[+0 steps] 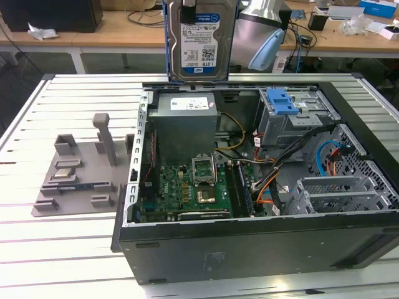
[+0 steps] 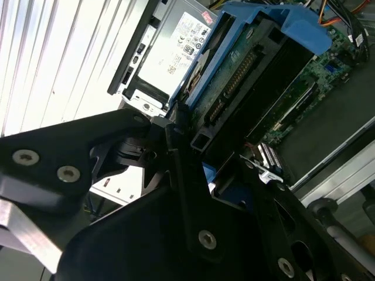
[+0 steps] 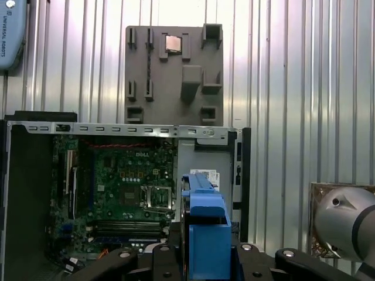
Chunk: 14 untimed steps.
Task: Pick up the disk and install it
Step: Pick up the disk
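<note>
The gripper is clenched on the disk, holding it upright high above the open computer case, near its far wall

**Labels and print on the disk, the power supply and the arm**

The disk carries a white label with a blue stripe, lines of dark print and barcodes. The power supply inside the computer case bears a white sticker with a barcode. In the second wrist view its sticker shows rows of small marks. Dark lettering runs along the arm's blue cover in the first wrist view.
</note>
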Each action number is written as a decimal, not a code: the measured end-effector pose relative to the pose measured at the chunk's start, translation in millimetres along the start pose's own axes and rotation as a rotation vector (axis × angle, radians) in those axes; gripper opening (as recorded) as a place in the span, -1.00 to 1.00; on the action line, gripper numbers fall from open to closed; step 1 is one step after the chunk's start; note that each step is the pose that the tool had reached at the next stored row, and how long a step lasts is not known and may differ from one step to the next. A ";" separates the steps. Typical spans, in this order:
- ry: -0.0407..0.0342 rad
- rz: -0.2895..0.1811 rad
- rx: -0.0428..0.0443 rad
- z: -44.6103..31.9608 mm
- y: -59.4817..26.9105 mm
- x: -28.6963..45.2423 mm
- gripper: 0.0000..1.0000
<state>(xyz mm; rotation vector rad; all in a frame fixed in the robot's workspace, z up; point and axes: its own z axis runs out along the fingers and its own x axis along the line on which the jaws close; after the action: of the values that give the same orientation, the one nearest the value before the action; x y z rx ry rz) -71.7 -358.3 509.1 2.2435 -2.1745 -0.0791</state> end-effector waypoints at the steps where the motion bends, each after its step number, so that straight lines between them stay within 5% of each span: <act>1: 0.0000 0.000 0.0001 0.0 -1.3 2.2 -0.26; 14: 0.0000 0.000 0.0000 -0.1 -10.4 18.2 -0.26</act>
<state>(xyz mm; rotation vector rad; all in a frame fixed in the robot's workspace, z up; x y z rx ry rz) -60.8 -376.2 508.2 2.2434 -2.1746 -0.0791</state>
